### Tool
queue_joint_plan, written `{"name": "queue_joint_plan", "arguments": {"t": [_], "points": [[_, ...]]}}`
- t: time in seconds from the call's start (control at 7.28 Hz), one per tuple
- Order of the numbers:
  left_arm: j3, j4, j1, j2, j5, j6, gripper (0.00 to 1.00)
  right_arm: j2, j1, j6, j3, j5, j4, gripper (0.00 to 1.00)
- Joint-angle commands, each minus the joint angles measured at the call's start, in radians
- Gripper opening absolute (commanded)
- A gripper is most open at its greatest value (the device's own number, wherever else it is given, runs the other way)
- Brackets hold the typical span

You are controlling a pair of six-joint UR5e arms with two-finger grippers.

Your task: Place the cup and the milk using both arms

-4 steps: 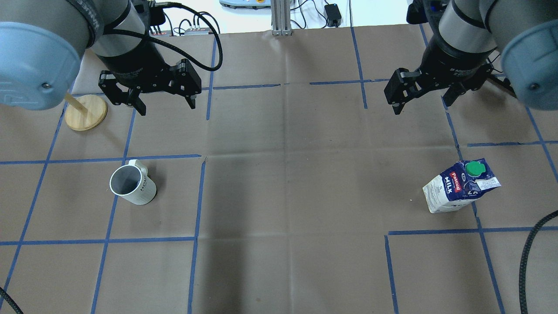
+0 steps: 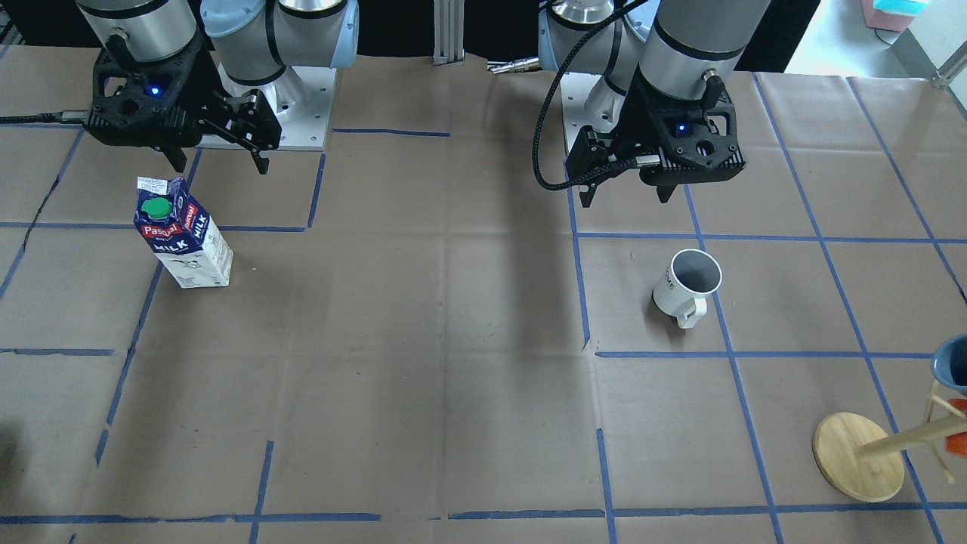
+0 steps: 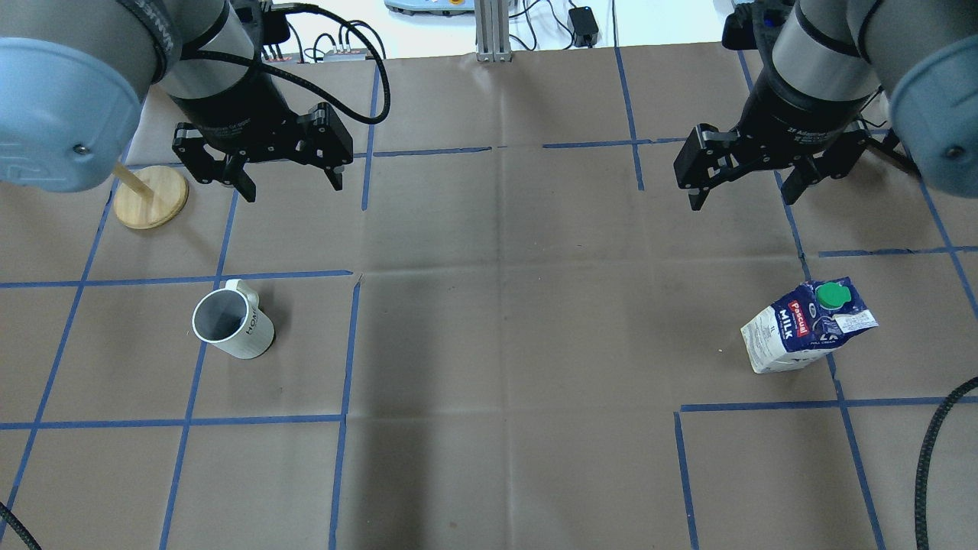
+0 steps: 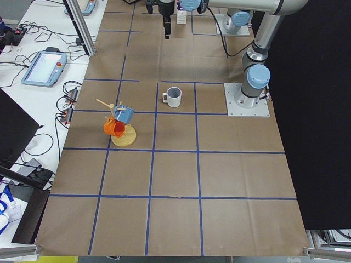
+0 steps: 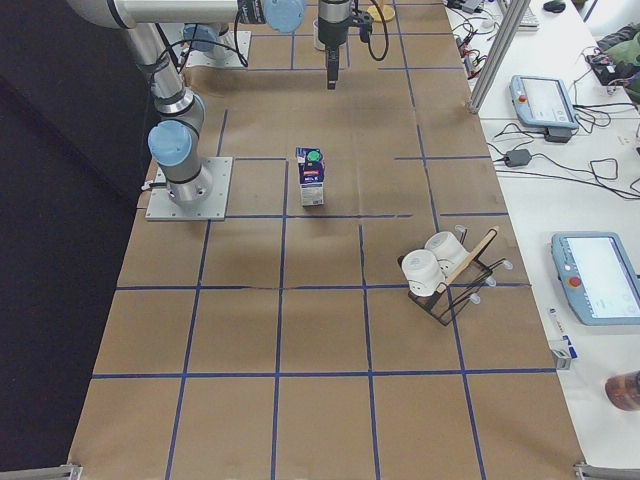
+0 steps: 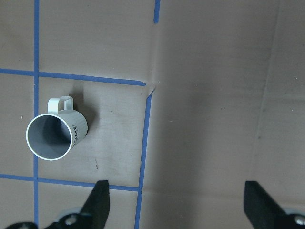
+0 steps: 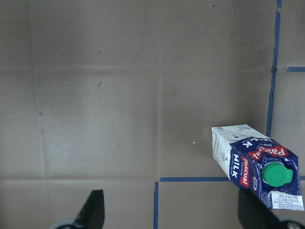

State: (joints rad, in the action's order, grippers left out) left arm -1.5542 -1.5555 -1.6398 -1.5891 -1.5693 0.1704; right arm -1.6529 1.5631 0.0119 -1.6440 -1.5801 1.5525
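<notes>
The white cup (image 3: pixel 233 328) with a dark grey inside stands upright on the brown paper at the left, and also shows in the front view (image 2: pixel 689 285) and the left wrist view (image 6: pixel 55 136). My left gripper (image 3: pixel 292 187) is open and empty, raised beyond the cup and apart from it. The milk (image 3: pixel 806 325), a blue and red carton with a green cap, stands at the right and also shows in the right wrist view (image 7: pixel 255 162). My right gripper (image 3: pixel 745 200) is open and empty, raised beyond the carton and a little to its left.
A round wooden stand base (image 3: pixel 151 197) sits at the far left of the table. It carries a blue and an orange cup (image 4: pixel 118 120). A rack with white cups (image 5: pixel 440 270) stands at the right end. Blue tape lines cross the paper.
The right arm has shifted slightly. The left arm, cup and milk have not moved.
</notes>
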Motion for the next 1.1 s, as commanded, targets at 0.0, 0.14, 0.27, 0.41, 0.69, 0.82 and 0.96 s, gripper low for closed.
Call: {"name": "queue_joint_plan", "arguments": {"t": [0.0,0.14,0.27,0.41,0.69,0.82,0.96], "points": [[-0.003,0.0,0.0,0.0,0.0,-0.003,1.0,-0.002,0.002,-0.003,-0.005,0.005,0.0,1.0],[-0.015,0.0,0.0,0.007,0.002,-0.008,1.0,-0.002,0.002,-0.003,-0.007,0.005,0.0,1.0],[-0.026,0.0,0.0,0.012,0.0,-0.015,1.0,-0.001,0.002,-0.003,-0.007,0.005,0.0,1.0],[-0.027,0.002,0.001,0.014,0.002,-0.016,1.0,-0.001,0.002,-0.003,-0.007,0.003,0.0,1.0],[-0.033,-0.003,0.005,0.014,0.0,-0.017,1.0,-0.001,0.002,-0.003,-0.007,0.003,-0.002,1.0],[-0.05,-0.006,0.008,0.018,0.0,-0.019,1.0,-0.001,0.002,-0.003,-0.007,0.003,-0.002,1.0],[-0.076,-0.006,0.011,0.027,-0.002,-0.019,1.0,-0.001,0.0,-0.003,-0.007,0.003,-0.002,1.0]]}}
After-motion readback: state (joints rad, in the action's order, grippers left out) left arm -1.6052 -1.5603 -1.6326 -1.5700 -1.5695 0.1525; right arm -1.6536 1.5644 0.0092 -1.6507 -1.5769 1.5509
